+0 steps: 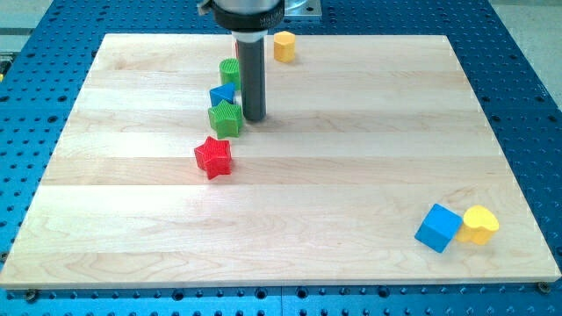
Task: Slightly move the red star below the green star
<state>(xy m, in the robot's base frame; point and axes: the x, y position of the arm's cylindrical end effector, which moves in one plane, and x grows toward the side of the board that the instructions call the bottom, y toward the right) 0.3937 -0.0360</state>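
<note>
My tip (254, 118) carries no fingers and holds nothing, and it rests on the wooden counter (351, 140) just right of the green plastic star (226, 118), with the red plastic star (212, 157) near, toward the view's lower left.

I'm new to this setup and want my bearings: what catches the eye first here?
My tip stands by the green star in a block cluster near the view's top, with the red star just below-left. A blue cube and yellow block touch at bottom right.
</note>
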